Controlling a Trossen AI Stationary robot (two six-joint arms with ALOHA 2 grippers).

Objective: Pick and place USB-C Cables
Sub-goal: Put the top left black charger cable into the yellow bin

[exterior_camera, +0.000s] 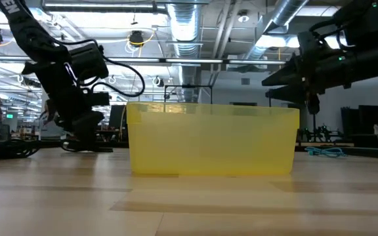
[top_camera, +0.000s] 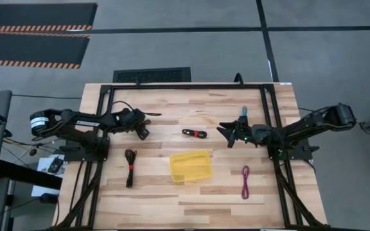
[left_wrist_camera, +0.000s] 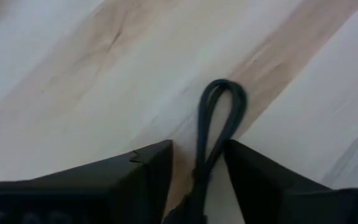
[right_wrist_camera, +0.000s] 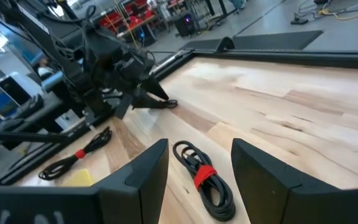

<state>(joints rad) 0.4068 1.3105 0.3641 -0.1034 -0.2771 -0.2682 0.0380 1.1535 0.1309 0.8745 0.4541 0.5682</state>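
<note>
My left gripper [top_camera: 145, 125] is over the far-left part of the table, closing on a black USB-C cable [left_wrist_camera: 219, 118] whose loop sticks out past the fingertips [right_wrist_camera: 165, 103]. My right gripper [top_camera: 227, 134] hovers open at mid-table. It points at a coiled black cable with a red band [right_wrist_camera: 204, 177] lying flat on the wood [top_camera: 194, 133]. A teal cable [top_camera: 243, 114] lies just beyond the right gripper. A magenta cable [top_camera: 245, 181] lies near the right edge, and another black cable with a red band [top_camera: 130, 168] lies on the left. My left gripper has the black cable between its two parted fingers [left_wrist_camera: 148, 180], which lie along the cable. The looped end [left_wrist_camera: 222, 93] reaches out past the fingertips, just over the wood. Whether that loop touches the table I cannot tell. The rest of the cable is hidden between the fingers.
The yellow tray [top_camera: 190, 167] sits on the near side of mid-table and fills the middle of the low view [exterior_camera: 212, 141]. A black frame rail [top_camera: 185, 85] runs along the table's far edge. A coiled black cable lies between the two grippers.
</note>
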